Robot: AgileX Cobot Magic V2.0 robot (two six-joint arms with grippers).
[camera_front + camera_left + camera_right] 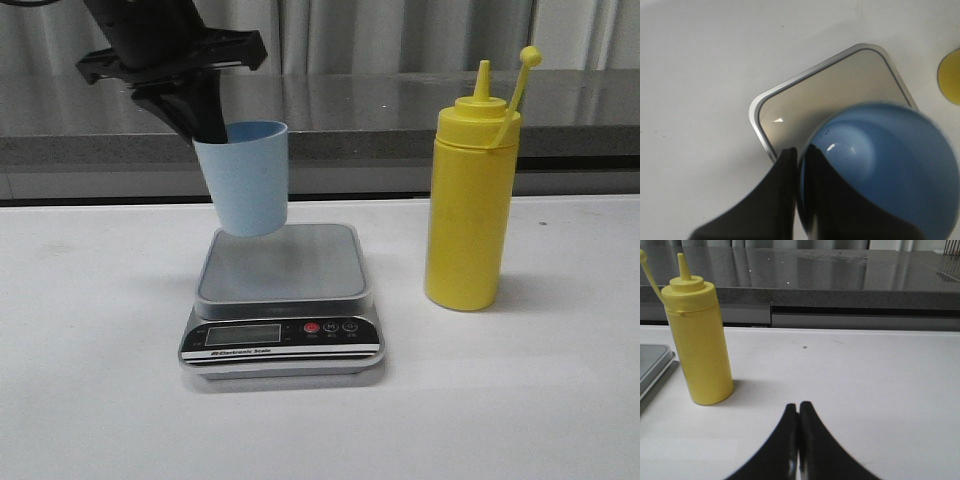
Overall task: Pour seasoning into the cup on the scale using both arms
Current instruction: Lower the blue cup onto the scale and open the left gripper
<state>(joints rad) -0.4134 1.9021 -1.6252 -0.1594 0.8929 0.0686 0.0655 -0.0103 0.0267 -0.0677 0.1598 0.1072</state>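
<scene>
Left gripper [212, 128] pinches the blue cup [246, 178] by its rim above the scale [282, 300].
Right gripper [799, 412] pressed together, near the upright yellow seasoning bottle [699, 337].

Scale [283, 300] display digits illegible

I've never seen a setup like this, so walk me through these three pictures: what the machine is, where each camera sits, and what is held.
This is a two-armed robot at a white table. The front picture looks forward over the table; the other two come from cameras on each wrist. The left tool pinches the rim of a light blue cup, holding it tilted above a kitchen scale. The left wrist picture looks down into that cup. A yellow squeeze bottle stands to the right of the scale, cap off its nozzle. The right tool is shut, holds nothing, and faces the bottle.
</scene>
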